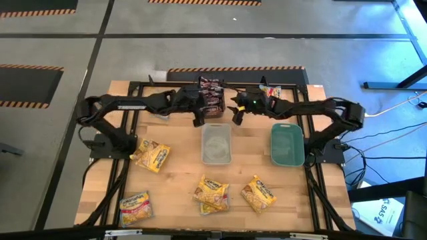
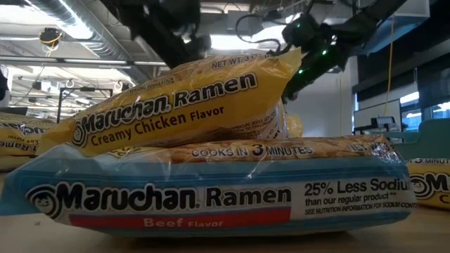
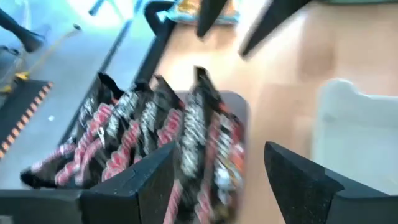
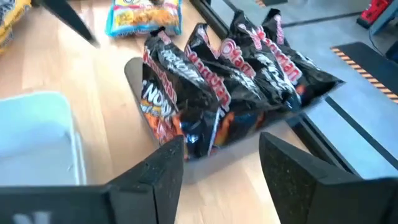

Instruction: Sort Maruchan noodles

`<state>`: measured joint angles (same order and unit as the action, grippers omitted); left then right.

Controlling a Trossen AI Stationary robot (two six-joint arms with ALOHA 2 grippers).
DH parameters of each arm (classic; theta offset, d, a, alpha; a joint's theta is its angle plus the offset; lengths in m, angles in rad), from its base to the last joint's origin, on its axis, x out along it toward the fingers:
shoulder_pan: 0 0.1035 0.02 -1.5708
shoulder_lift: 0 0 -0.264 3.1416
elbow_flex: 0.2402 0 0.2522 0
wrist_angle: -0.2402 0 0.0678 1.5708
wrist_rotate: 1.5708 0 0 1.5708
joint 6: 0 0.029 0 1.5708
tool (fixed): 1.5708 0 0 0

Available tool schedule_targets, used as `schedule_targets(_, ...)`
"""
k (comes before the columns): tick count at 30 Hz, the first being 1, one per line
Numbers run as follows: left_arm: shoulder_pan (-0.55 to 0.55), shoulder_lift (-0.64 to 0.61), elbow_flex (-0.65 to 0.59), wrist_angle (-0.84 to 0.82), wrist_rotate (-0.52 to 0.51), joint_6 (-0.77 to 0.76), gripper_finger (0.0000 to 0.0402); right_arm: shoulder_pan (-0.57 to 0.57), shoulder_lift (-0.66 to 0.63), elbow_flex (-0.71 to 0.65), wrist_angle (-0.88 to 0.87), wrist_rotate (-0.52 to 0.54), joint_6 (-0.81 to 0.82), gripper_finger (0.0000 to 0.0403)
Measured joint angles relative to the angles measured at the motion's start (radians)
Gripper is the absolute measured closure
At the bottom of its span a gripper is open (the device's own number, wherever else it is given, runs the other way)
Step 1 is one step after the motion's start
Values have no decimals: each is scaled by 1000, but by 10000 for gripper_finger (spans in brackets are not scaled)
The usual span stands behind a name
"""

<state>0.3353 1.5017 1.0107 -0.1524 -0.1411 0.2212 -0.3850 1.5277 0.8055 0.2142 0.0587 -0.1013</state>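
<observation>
Dark packets binned at twelve o'clock

Both the left gripper point(image 3: 211, 180) and right gripper point(image 4: 221, 165) hang released; upright dark packets point(image 4: 230, 81) could topple from the grey bin point(image 4: 134, 71).

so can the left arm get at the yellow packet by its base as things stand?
Probably yes. The left tool is open and holds nothing, and the yellow packet lies alone on bare table, nothing on it.

2 dark jointed arms, black wedge-shaped gripper fingers point(image 4: 161, 171), green indicator light.
</observation>
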Motion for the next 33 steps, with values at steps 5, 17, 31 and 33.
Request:
schedule_targets(5, -69, -121, -53, -90, 0, -143, 165, 62, -80, 0, -67, 11, 0, 221)
schedule_targets(17, -393, -326, -435, 273, 36, -446, 165, 360, -114, 1, 9, -43, 27, 221)
schedule_targets(31, -777, -161, -448, 535, -97, -564, 166, 734, -60, 1, 333, -155, 121, 221)
schedule_targets(33, -811, -142, -431, 541, -120, -586, 166, 774, -48, 1, 365, -99, 122, 214)
